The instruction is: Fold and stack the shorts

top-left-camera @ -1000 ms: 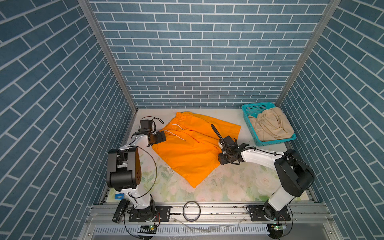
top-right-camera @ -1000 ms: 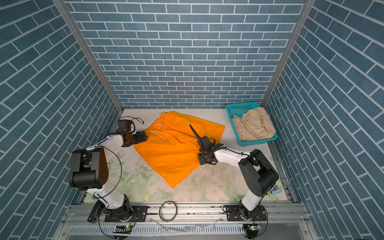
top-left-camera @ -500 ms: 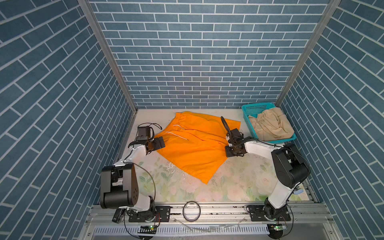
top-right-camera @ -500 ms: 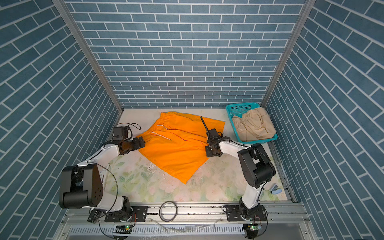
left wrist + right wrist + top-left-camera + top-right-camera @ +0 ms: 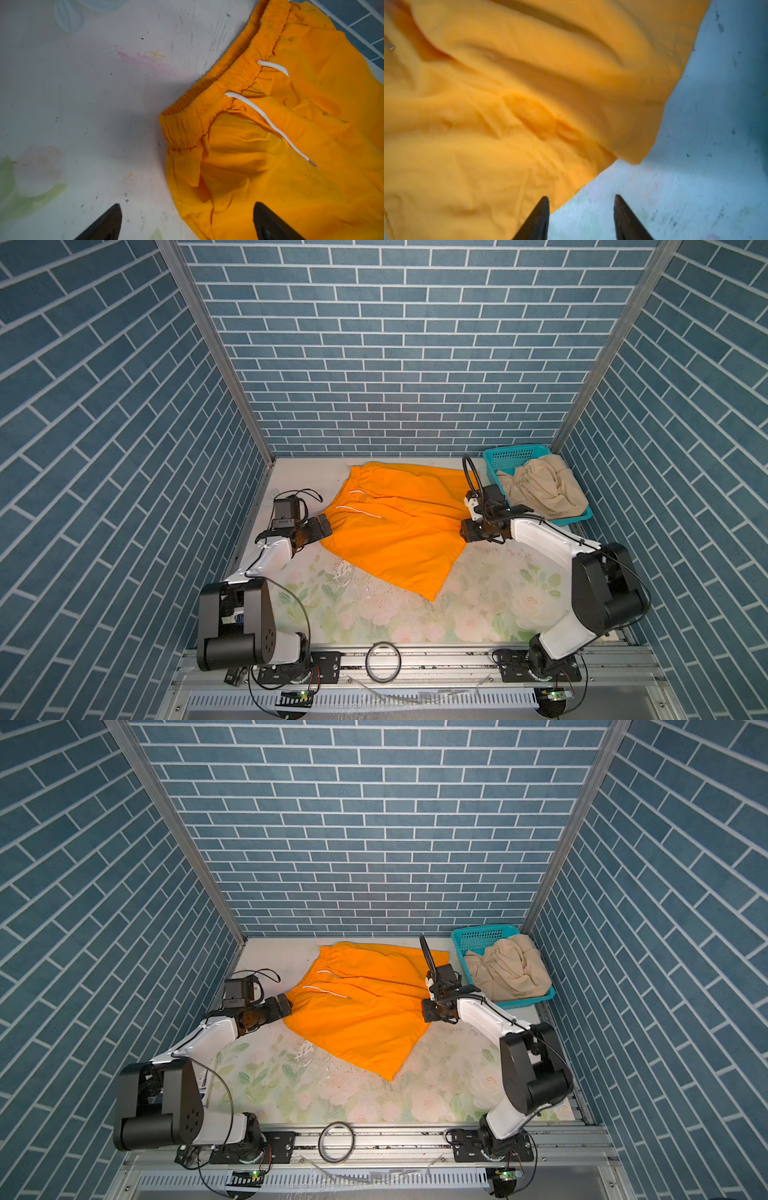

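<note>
Left gripper (image 5: pixel 187 224) is wide apart and empty, straddling the orange shorts' (image 5: pixel 395 531) side edge below the waistband (image 5: pixel 207 108). Right gripper (image 5: pixel 581 209) is also apart and empty at the opposite leg hem, I'd say so both can pinch for the fold. Orange shorts lie flat near the desk's (image 5: pixel 478 614) far edge: thin, slick, lightly creased, with a white drawstring (image 5: pixel 270 124). Beige shorts (image 5: pixel 544 489) sit crumpled in the perforated teal basket (image 5: pixel 513 456), far right corner.

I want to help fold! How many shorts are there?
2. The orange shorts lie spread out in the middle of the table. The beige shorts sit crumpled in the teal basket at the back right. More could be hidden under them.
</note>
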Tool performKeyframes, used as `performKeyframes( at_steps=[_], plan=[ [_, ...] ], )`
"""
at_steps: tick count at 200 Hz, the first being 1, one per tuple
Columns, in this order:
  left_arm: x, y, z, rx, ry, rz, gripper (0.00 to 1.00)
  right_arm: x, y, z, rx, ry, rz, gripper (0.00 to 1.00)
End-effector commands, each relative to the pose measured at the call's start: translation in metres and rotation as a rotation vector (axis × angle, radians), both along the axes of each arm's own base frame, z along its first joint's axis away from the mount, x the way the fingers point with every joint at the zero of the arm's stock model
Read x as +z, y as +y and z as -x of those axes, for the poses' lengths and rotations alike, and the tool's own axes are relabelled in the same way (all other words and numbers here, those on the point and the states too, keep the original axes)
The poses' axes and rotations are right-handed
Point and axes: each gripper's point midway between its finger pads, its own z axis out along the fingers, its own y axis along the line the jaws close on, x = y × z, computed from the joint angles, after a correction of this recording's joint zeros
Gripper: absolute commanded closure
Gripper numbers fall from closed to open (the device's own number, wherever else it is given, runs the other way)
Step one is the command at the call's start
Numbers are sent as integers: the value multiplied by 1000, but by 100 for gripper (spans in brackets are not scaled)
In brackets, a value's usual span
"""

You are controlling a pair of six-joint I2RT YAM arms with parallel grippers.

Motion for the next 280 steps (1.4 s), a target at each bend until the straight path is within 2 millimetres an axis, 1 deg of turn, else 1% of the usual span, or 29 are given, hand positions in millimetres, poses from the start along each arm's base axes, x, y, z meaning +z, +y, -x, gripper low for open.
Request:
performKeyframes(
  at_steps=[1, 18, 39, 55, 70, 98, 117, 132, 143, 149, 161, 180, 186, 200, 224, 242, 270, 280],
  plan=[
    [6, -2, -24, -12, -53, 29, 0, 6, 31, 61, 227, -12, -2, 44],
    [0, -3, -36, -41, -59, 26, 1, 7, 55, 100, 345, -38, 6, 44],
    [-6, 1, -47, -52, -74, -9, 2, 3, 77, 126, 428, -115, 55, 41],
    [-4, 1, -52, -68, -75, -15, 4, -2, 92, 138, 482, -132, 83, 41],
    [0, 2, -55, -56, -84, -11, 4, -13, 104, 148, 528, -119, 113, 41],
    [1, 1, -57, -53, -64, -2, 6, -37, 116, 163, 596, -93, 170, 41],
    [-3, 0, -58, -55, -59, 4, 9, -52, 117, 165, 611, -115, 194, 41],
    [-6, 0, -60, -59, -53, 2, 11, -63, 112, 163, 596, -123, 213, 41],
    [-8, 2, -61, -52, -51, -5, 12, -66, 108, 159, 581, -136, 236, 43],
    [-10, 2, -61, -48, -49, -8, 12, -67, 107, 157, 571, -145, 249, 45],
    [-12, 2, -63, -51, -46, -9, 12, -69, 103, 153, 556, -157, 277, 52],
    [-13, 2, -66, -57, -36, -10, 14, -70, 99, 149, 536, -171, 294, 79],
    [-14, 3, -67, -55, -32, -12, 16, -68, 99, 148, 530, -179, 287, 88],
    [-16, 3, -69, -51, -19, -12, 21, -63, 101, 148, 519, -195, 255, 100],
    [-23, 5, -70, -43, 23, -13, 29, -52, 103, 148, 501, -224, 198, 100],
    [-24, 4, -71, -47, 27, -10, 40, -46, 103, 147, 486, -241, 168, 100],
    [-29, 4, -64, -47, 64, -10, 42, -38, 104, 145, 470, -249, 128, 100],
    [-32, 4, -59, -46, 85, -10, 39, -37, 104, 144, 467, -252, 125, 100]
  ],
)
